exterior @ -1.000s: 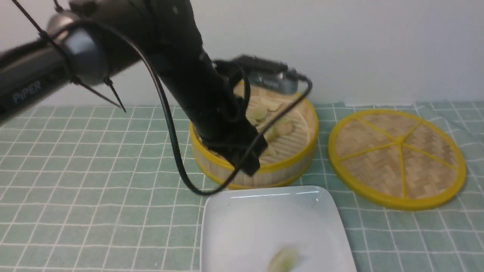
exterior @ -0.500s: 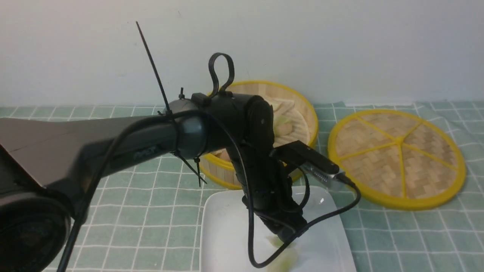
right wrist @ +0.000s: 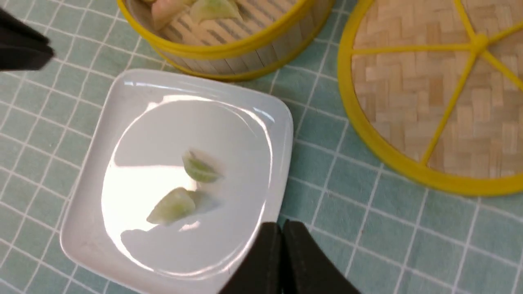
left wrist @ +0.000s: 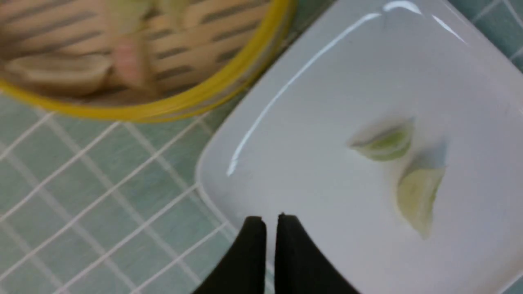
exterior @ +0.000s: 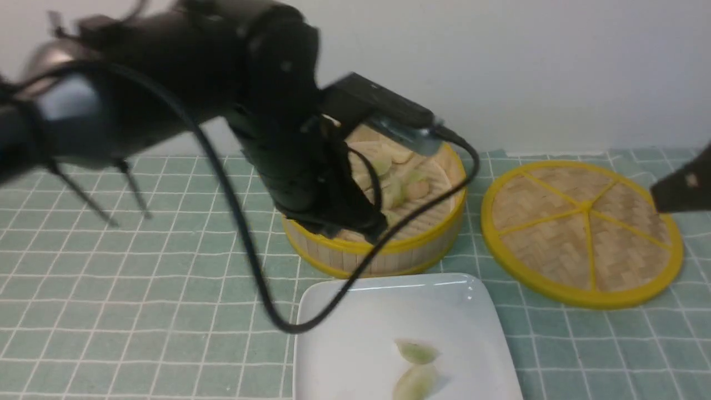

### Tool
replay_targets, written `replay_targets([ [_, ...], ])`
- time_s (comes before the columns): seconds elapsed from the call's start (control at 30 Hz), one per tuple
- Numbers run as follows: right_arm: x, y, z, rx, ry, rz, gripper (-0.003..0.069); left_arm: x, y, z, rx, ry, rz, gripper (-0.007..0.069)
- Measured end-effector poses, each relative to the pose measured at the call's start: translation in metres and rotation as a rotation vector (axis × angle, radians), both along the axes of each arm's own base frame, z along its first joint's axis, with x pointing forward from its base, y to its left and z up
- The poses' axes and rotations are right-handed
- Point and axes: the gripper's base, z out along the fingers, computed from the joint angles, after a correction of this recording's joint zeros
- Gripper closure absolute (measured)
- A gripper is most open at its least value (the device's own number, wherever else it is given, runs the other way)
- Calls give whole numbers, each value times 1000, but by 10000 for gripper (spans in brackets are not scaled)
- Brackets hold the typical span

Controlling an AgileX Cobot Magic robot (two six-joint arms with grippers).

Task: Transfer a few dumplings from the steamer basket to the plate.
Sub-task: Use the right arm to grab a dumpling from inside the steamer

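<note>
The steamer basket (exterior: 389,250) stands at the back centre and holds several dumplings (exterior: 414,186). Two green dumplings (exterior: 416,351) lie on the white plate (exterior: 355,322) in front of it; they also show in the left wrist view (left wrist: 384,141) and the right wrist view (right wrist: 200,167). My left gripper (exterior: 373,230) hangs over the basket's front rim, blurred; in its wrist view the left gripper (left wrist: 271,218) is empty, with its fingertips nearly touching. My right gripper (right wrist: 282,224) is shut and empty above the table, right of the plate; it shows at the front view's right edge (exterior: 683,189).
The flat woven lid (exterior: 583,233) with yellow spokes lies right of the basket. A green checked cloth (exterior: 139,278) covers the table. The left arm's cable (exterior: 261,289) hangs down over the plate's left corner. A white wall stands close behind the basket.
My left gripper left a second dumpling on the plate, then rose and swung back to the basket. My right gripper has come into the front view at the right.
</note>
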Motion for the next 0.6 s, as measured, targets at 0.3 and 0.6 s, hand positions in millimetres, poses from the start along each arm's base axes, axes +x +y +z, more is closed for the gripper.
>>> replay_targets([
  [0.3, 90, 82, -29, -69, -29, 157, 656, -59, 71, 3, -73, -73, 162, 631],
  [0.6, 162, 144, -95, -114, -7, 288, 456, -96, 91, 10, -93, -87, 192, 631],
])
